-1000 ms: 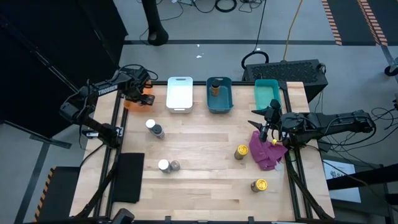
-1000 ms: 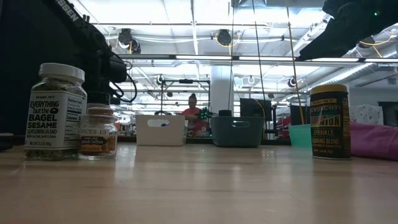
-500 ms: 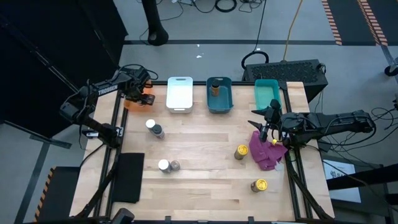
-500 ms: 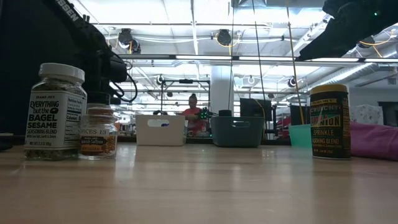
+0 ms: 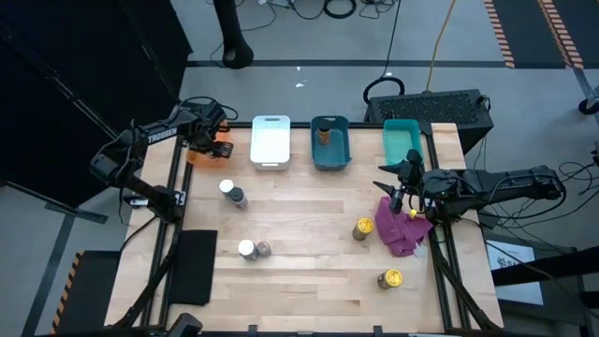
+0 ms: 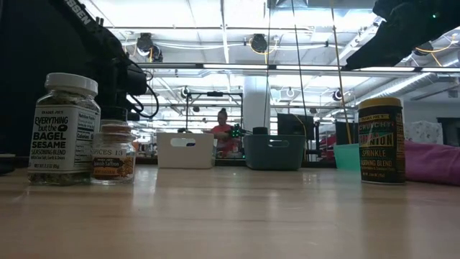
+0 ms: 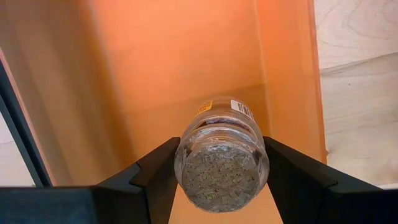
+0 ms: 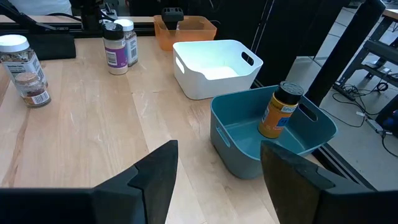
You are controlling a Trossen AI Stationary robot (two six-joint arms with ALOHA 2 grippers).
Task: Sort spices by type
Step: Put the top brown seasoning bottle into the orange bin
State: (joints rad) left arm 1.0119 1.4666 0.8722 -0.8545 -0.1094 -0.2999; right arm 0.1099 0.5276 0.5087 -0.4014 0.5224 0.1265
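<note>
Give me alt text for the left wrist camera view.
The left gripper holds a clear glass spice jar of grey-green seasoning between its two dark fingers, over the inside of the orange bin. Light wooden table shows beside the bin.

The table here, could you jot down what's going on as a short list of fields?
left gripper: over the orange bin, shut on a spice jar
right gripper: open, empty, above the pink cloth
white bin: looks empty
blue bin: one dark-lidded jar standing inside
teal bin: nothing seen in it
loose jars on table: two pairs on the left, two yellow-lidded ones near the cloth
room behind: a person far off
</note>
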